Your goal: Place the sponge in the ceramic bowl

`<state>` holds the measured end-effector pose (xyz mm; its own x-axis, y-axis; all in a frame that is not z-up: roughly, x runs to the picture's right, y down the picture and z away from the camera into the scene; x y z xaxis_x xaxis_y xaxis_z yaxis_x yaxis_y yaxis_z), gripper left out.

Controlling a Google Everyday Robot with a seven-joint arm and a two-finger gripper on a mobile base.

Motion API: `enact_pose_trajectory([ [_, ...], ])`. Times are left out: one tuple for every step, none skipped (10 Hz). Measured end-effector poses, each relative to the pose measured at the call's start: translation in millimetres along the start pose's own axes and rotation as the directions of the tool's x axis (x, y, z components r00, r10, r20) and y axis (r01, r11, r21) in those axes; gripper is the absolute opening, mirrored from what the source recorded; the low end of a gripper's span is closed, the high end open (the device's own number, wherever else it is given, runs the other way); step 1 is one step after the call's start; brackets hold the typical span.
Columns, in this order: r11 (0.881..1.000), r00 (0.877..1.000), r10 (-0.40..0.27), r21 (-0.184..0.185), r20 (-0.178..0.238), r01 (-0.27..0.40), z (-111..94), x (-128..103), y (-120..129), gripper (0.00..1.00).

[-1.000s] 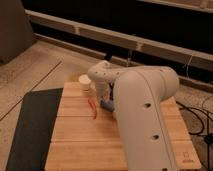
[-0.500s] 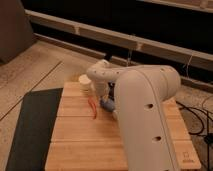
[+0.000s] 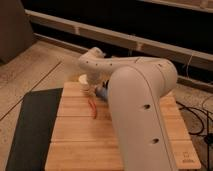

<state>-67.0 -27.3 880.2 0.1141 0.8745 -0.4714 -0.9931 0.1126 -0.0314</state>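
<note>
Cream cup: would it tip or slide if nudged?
The cup looks small, so probably light and tippable. It stands at the table's far edge, so may fall off. The gripper beside it is largely hidden by the arm.

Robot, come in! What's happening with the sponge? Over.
Gripper rising above far part of table, beside cream cup. Sponge hard to make out. Bowl unseen; arm blocks view.

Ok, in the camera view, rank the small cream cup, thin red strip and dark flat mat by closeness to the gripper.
The gripper hangs at the wooden table's far side.
1. small cream cup: beside it, image-left.
2. thin red strip: nearer the camera.
3. dark flat mat: far image-left.
</note>
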Motion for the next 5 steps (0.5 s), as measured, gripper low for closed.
enact_pose_trajectory([
  [1.000, 1.000, -0.012, 0.009, 0.025, 0.011, -12, -10, 3, 0.00],
  [0.999, 0.999, -0.023, 0.028, 0.049, 0.021, -22, -19, 0, 0.00],
  [0.997, 0.996, -0.037, 0.070, 0.079, 0.031, -36, -31, -13, 0.00],
  [0.994, 0.994, -0.044, 0.102, 0.098, 0.034, -45, -38, -29, 0.00],
  [0.992, 0.993, -0.043, 0.127, 0.108, 0.029, -49, -42, -47, 0.00],
])
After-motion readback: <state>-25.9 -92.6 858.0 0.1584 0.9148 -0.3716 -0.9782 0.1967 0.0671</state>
